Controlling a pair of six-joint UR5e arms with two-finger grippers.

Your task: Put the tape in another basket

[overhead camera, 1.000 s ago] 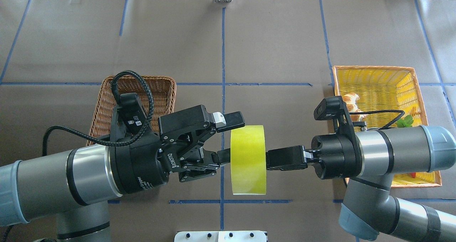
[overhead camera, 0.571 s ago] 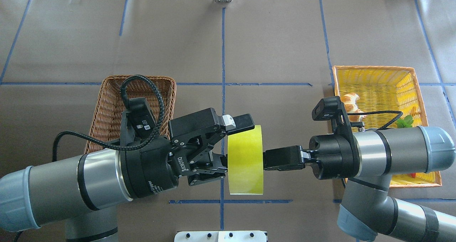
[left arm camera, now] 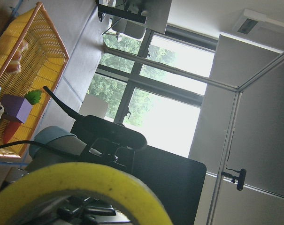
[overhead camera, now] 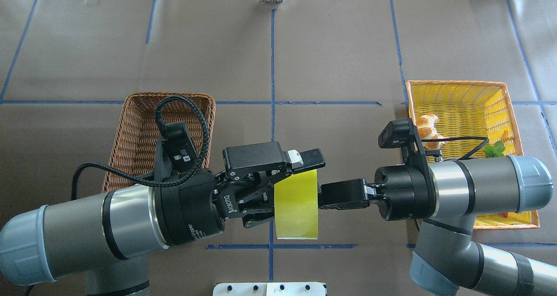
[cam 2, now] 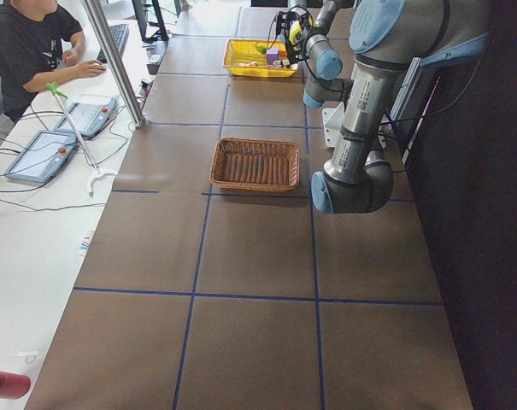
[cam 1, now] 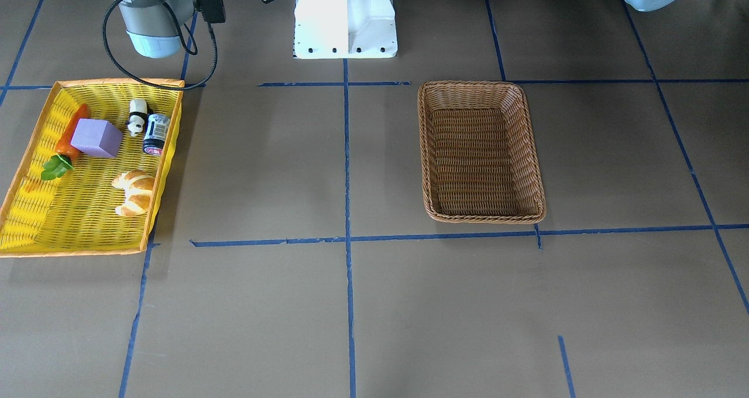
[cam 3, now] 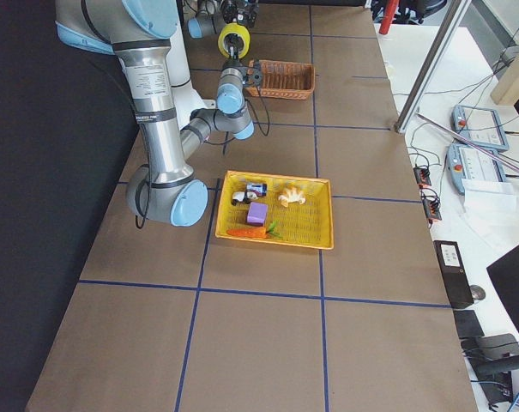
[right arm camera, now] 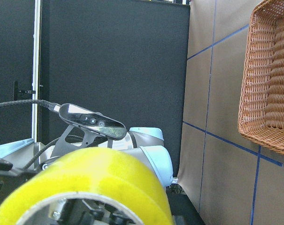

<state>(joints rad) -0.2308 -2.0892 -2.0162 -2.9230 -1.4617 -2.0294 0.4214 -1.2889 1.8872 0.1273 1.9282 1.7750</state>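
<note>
Right end effector [overhead camera: 323, 194] pinches the smooth yellow-green tape roll [overhead camera: 296, 217]; left end effector [overhead camera: 292, 186] gapes open.

Left gripper [overhead camera: 296, 185] fingers spread, right gripper [overhead camera: 324, 194] fingers pinched, facing each other

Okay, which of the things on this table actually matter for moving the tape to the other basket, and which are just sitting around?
For the job: tape roll, right gripper holding it, brown wicker basket.
Just lying about: yellow basket, croissant, purple block, carrot, panda figure, small can.
</note>
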